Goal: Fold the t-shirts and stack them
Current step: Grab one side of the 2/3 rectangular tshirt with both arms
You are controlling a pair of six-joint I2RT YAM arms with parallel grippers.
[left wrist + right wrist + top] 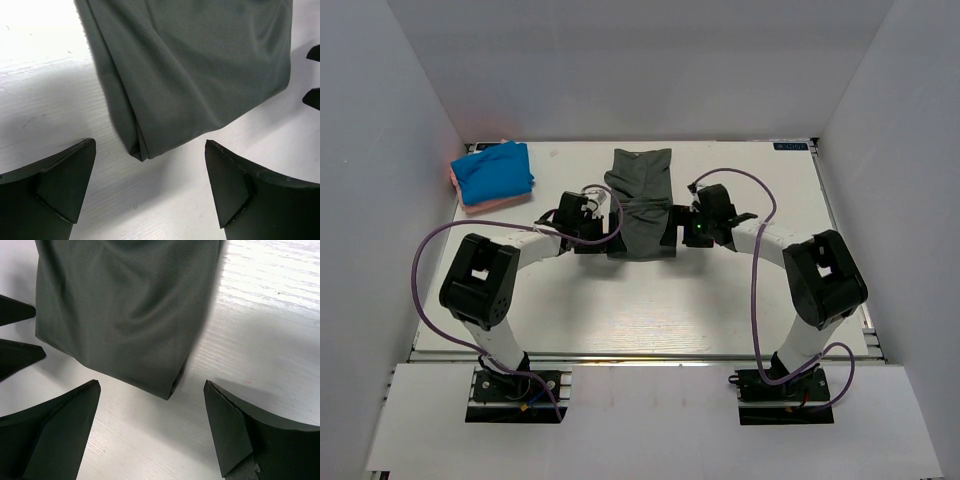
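Grey tee: lies mid-counter, folded lengthwise into a narrow strip with sleeves tucked in. Its near edge faces the arms, so both can reach a corner.
Left end effector: fingers spread wide, holding nothing. It sits low at the grey tee's near left corner, and that corner's folded edge lies in the gap between the fingers.
Right end effector: also wide and holding nothing, at the grey tee's near right corner, a mirror of the left.
Why paired: taking both near corners at once would probably keep the edge straight when it is carried over the far half.
Step, as I judge it: lining up to pinch, with a first cross fold already made.
Blue tee: already folded, well to the far left of the grey tee, lying on the pink tee.
Stack: likely where the grey tee goes.
Risk: the layered corner may split, so that only the top ply is caught.
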